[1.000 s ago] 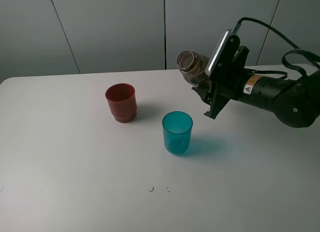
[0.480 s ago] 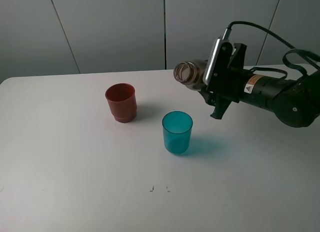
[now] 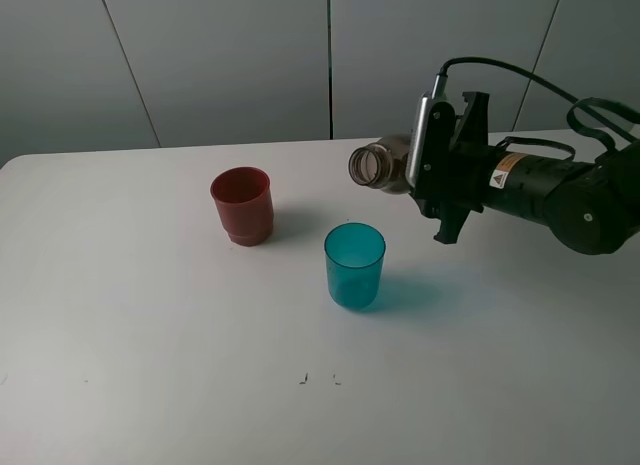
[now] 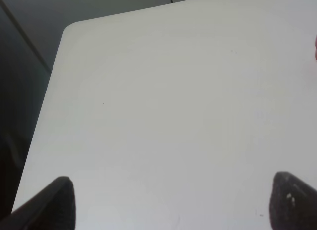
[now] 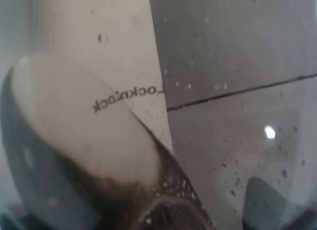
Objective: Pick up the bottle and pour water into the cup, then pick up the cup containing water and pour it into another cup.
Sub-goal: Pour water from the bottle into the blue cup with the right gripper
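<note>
My right gripper (image 3: pixel 428 177) is shut on the smoky grey-brown bottle (image 3: pixel 385 165) and holds it in the air, tipped almost level. Its open mouth points left, above and just behind the teal-blue cup (image 3: pixel 354 265). No stream of water shows. The teal cup stands upright mid-table. The red-brown cup (image 3: pixel 242 205) stands upright to its left and further back. In the right wrist view the translucent bottle (image 5: pixel 99 141) fills the frame. My left gripper (image 4: pixel 176 203) is open and empty over bare table; it does not show in the exterior view.
The white table (image 3: pixel 150 365) ends at its far edge before grey wall panels (image 3: pixel 220 55). The right arm's body and cables (image 3: pixel 560 190) hang over the right side of the table. The table's corner and a dark gap (image 4: pixel 29 67) show in the left wrist view.
The right wrist has rolled, tipping the bottle further over. Its mouth has dropped lower towards the teal cup. The cups have not moved.
</note>
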Robot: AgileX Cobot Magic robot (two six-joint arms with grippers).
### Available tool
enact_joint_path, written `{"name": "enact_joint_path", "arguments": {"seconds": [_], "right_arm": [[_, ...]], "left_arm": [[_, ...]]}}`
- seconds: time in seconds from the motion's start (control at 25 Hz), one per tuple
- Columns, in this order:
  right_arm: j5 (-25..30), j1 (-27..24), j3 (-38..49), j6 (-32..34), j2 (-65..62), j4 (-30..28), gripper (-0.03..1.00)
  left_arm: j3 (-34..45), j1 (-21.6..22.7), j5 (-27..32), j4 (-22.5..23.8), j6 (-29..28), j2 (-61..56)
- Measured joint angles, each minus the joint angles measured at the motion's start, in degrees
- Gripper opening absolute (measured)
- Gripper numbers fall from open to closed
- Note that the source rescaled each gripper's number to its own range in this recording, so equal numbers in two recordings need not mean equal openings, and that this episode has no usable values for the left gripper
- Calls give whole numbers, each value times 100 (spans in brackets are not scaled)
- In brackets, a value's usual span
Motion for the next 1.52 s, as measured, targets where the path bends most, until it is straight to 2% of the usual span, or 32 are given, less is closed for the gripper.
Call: {"name": "enact_joint_path", "arguments": {"seconds": [0.88,1.16,1.52], "right_arm": [[-29,-96,-11,-351,459,54,2],[-52,-96,-11,-974,459,54,2],[-66,-96,-11,-1438,459,54,2]], "left_arm": [[0,0,0,0,0,0],[0,0,0,0,0,0],[0,0,0,0,0,0]]}}
